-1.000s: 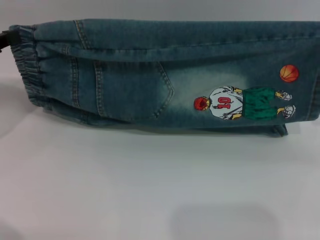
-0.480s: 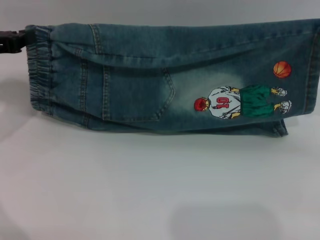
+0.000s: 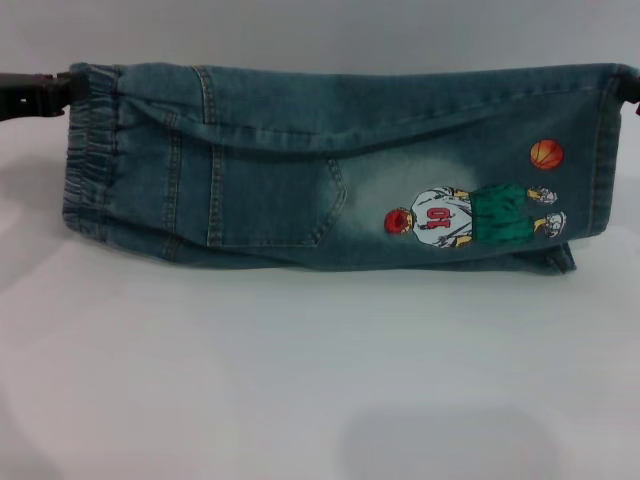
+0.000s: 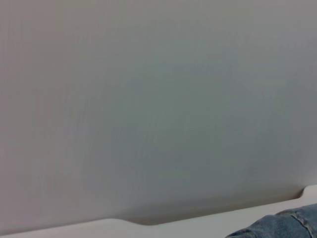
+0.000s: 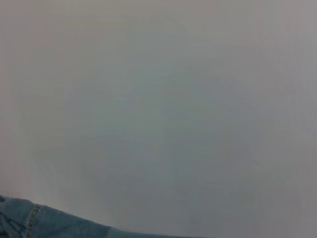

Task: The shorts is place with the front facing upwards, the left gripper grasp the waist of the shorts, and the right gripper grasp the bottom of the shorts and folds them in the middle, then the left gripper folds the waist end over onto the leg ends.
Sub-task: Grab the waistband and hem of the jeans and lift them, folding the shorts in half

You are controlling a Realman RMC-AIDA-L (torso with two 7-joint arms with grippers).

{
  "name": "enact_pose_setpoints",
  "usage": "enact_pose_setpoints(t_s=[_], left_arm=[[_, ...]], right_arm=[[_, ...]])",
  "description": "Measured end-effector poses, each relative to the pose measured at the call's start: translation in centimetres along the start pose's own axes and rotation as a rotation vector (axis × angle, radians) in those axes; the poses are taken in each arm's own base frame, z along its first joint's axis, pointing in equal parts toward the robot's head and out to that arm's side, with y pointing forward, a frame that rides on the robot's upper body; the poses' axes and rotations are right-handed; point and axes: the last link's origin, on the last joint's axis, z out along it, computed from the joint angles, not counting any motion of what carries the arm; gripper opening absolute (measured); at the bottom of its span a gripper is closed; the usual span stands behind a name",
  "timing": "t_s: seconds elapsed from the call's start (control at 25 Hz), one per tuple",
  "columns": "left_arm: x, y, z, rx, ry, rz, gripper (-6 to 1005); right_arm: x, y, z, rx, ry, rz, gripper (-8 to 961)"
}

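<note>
The shorts (image 3: 330, 170) are folded in half lengthwise and stretched flat across the head view, patch pocket and cartoon figure (image 3: 470, 215) facing me. The ruched waist (image 3: 92, 150) is at the left end. My left gripper (image 3: 58, 90) is shut on the waist's top corner. The bottom of the shorts (image 3: 602, 150), with its stitched leg ends, is at the right end. Only a dark bit of my right gripper (image 3: 633, 90) shows there, gripping the top corner. A strip of denim (image 4: 282, 225) shows in the left wrist view, and another strip of denim (image 5: 39, 223) in the right wrist view.
A plain white table (image 3: 320, 380) spreads below and in front of the shorts. A pale wall fills most of both wrist views.
The waist end and my left gripper have moved right and a little down. The hem end has come in from the right edge, and the top edge now runs level.
</note>
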Motion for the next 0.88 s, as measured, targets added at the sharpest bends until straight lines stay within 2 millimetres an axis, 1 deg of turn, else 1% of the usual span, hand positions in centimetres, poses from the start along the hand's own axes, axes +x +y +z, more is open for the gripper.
enact_pose_setpoints(t_s=[0.24,0.44,0.6,0.76,0.88], left_arm=[[-0.4,0.3,0.5,-0.007,-0.016,0.000,68],[-0.7,0.9,1.0,-0.025,-0.044,0.021,85],[-1.1,0.9,1.5,-0.014,-0.049,0.012,99],[-1.3,0.8,1.5,-0.014,-0.035,-0.012,112],[-1.4,0.8,1.4,-0.015,-0.030,-0.016,239]], right_arm=[[0.6,-0.2,0.9,0.022,0.031,0.006,17],[0.9,0.0,1.6,0.015,0.075,-0.015,25],[0.9,-0.2,1.7,0.028,0.080,-0.019,82],[1.0,-0.2,1.8,0.032,0.081,-0.019,140],[1.1,-0.1,1.7,0.032,0.080,-0.017,183]])
